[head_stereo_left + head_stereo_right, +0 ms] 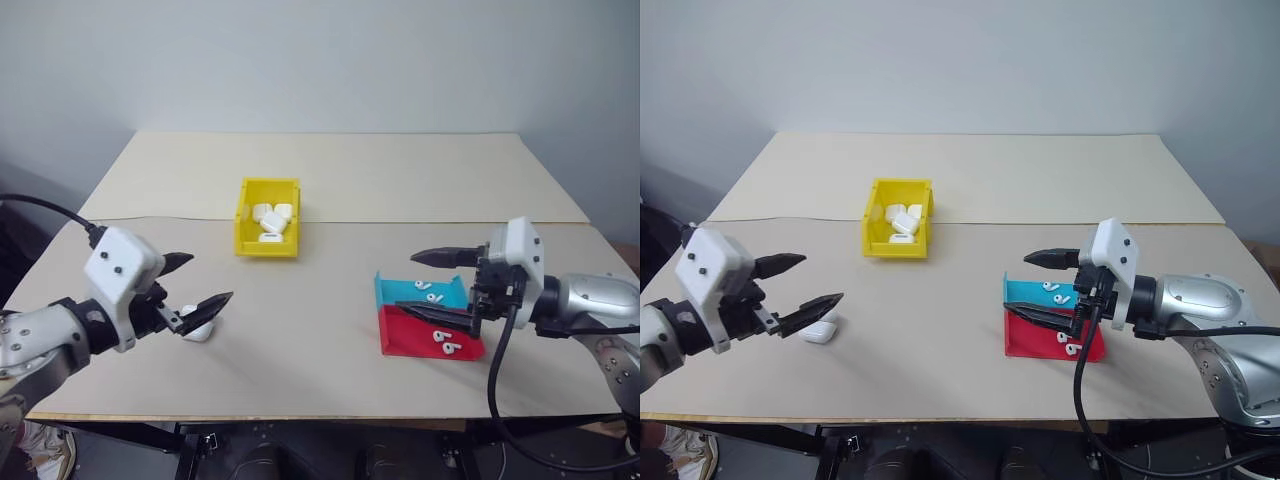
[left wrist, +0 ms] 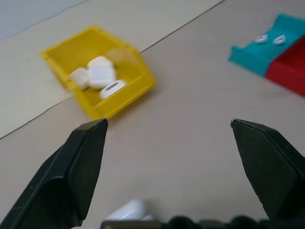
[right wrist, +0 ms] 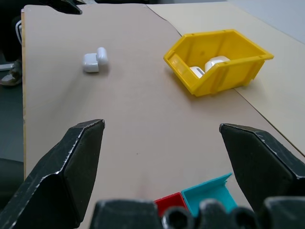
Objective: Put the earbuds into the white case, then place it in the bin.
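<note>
A white case (image 1: 198,328) lies on the table with its lid flipped open, seen from the right wrist as case (image 3: 94,60). My left gripper (image 1: 205,280) hovers well above it, open and holding nothing. The yellow bin (image 1: 266,245) stands further back at mid-table and holds several white cases. Earbuds (image 1: 429,292) lie in a teal tray (image 1: 385,290), and more earbuds (image 1: 446,342) lie in a red tray (image 1: 400,340) in front of it. Open and empty, my right gripper (image 1: 406,281) hangs over the left ends of both trays.
The table (image 1: 330,350) is a tan board with a seam running across under the bin. Its front edge is close below both arms. A black cable hangs from the right wrist over the table edge.
</note>
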